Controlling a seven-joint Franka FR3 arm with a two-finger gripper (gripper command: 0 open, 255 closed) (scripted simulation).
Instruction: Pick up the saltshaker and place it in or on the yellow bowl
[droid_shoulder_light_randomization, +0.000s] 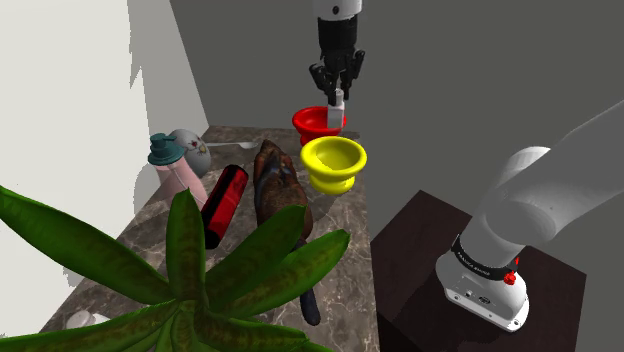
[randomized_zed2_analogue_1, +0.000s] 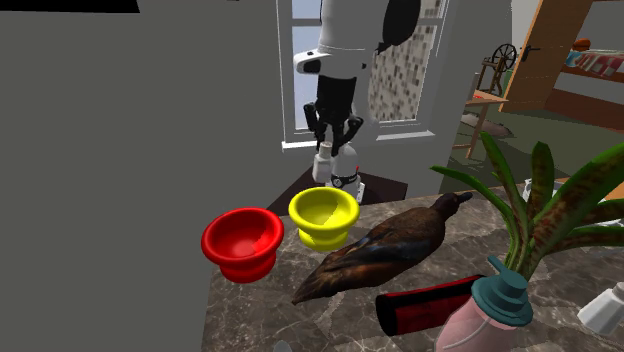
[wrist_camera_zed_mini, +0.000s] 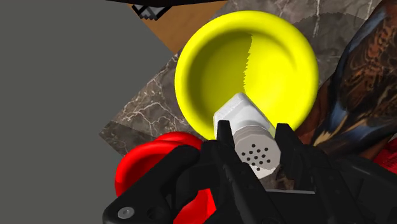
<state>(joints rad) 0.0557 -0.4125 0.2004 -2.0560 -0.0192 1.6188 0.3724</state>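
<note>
My black gripper (droid_shoulder_light_randomization: 338, 97) is shut on a small white-and-grey saltshaker (droid_shoulder_light_randomization: 337, 111), held in the air above the marble table. In the wrist view the saltshaker (wrist_camera_zed_mini: 250, 138) is clasped between both fingers (wrist_camera_zed_mini: 224, 141), its holed cap toward the camera and its body pointing at the yellow bowl (wrist_camera_zed_mini: 280, 44). The yellow bowl (droid_shoulder_light_randomization: 333, 163) stands upright near the table's edge, below and slightly nearer than the gripper. In the second exterior view the gripper (randomized_zed2_analogue_1: 327, 150) and saltshaker (randomized_zed2_analogue_1: 323, 167) hang above and just behind the yellow bowl (randomized_zed2_analogue_1: 323, 216).
A red bowl (droid_shoulder_light_randomization: 316, 124) stands right beside the yellow one. A brown bird figure (droid_shoulder_light_randomization: 275, 185), a red-and-black cylinder (droid_shoulder_light_randomization: 224, 205), a pink bottle with teal cap (droid_shoulder_light_randomization: 175, 170) and a grey teapot (droid_shoulder_light_randomization: 193, 150) share the table. Green plant leaves (droid_shoulder_light_randomization: 190, 270) cover the near foreground.
</note>
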